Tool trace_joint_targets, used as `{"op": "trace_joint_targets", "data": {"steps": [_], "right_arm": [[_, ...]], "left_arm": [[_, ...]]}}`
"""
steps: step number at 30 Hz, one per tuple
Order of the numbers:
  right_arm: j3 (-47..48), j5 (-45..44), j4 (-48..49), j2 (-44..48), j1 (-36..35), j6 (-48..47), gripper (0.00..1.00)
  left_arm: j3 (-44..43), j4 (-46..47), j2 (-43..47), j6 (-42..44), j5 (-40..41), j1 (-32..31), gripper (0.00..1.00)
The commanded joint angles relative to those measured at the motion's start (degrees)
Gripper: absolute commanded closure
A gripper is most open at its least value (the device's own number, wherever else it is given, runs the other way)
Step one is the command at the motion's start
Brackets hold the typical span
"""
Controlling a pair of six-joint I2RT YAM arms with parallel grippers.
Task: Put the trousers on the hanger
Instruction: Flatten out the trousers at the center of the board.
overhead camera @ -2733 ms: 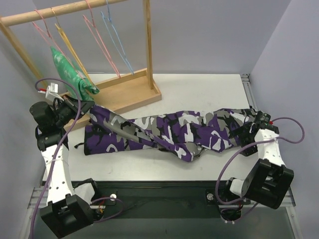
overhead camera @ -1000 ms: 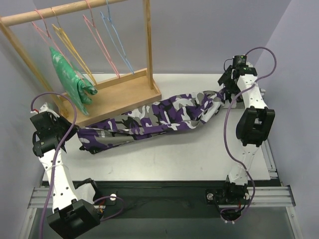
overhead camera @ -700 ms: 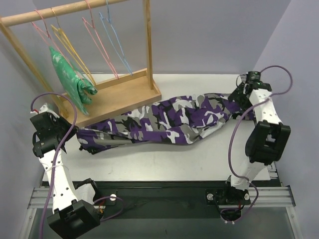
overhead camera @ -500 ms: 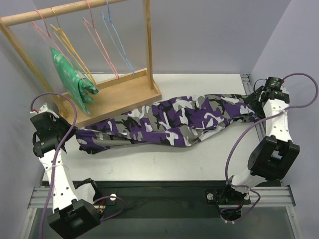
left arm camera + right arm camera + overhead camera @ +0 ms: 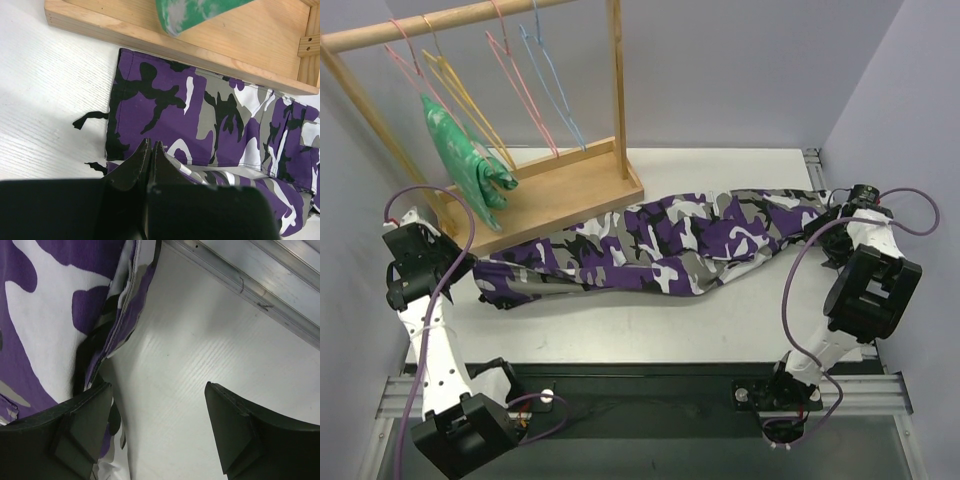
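We are logging both arms as white links with black joint housings: left arm [image 5: 428, 345], right arm [image 5: 872, 290]. Purple cables [image 5: 787, 295] are looping off each. The left gripper [image 5: 150, 143] and right gripper [image 5: 157, 388] are showing matte black, wedge-shaped fingers [image 5: 82, 422].

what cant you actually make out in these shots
- Left wrist view: whether the shut left gripper pinches the trousers; its own fingertips cover the contact.
- Top view: lower part of the yellow hanger, behind the green garment.
- Right wrist view: most of the trousers, cut off at the left edge beside the open right gripper.
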State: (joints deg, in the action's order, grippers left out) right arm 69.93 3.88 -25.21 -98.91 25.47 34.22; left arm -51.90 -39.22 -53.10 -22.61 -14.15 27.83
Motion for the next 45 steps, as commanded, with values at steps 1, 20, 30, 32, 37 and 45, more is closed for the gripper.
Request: {"op": "trace_joint_targets", "data": {"steps": [1, 20, 30, 32, 37, 45], "right_arm": [[3.37, 1.04, 2.53, -2.94, 0.37, 1.46, 0.24], [10.48, 0.61, 11.86, -13.39, -2.01, 5.77, 0.27], [18.40, -2.21, 7.11, -20.88, -4.55, 6.30, 0.55], [19.36, -2.21, 6.32, -21.93, -4.99, 6.65, 0.70], [19.63, -2.38, 5.35, -21.85, -5.87, 6.65, 1.00], [17.78, -9.58, 1.67, -4.55, -5.87, 3.58, 1.00]], "left_arm": [[-3.73, 3.01, -1.21, 1.43, -0.17, -0.68, 1.00], [-2.51, 2.13, -1.13, 3.80, 3.69, 0.38, 1.00], [-0.57, 2.66, 0.10, 4.51, 4.57, 0.73, 1.00], [-0.57, 2.48, 0.28, 4.51, 4.48, 0.73, 1.00], [-0.57, 2.83, -0.07, 4.42, 4.31, 0.73, 1.00], [-8.56, 2.14, -2.62, 1.25, 2.46, 3.27, 1.00]]}}
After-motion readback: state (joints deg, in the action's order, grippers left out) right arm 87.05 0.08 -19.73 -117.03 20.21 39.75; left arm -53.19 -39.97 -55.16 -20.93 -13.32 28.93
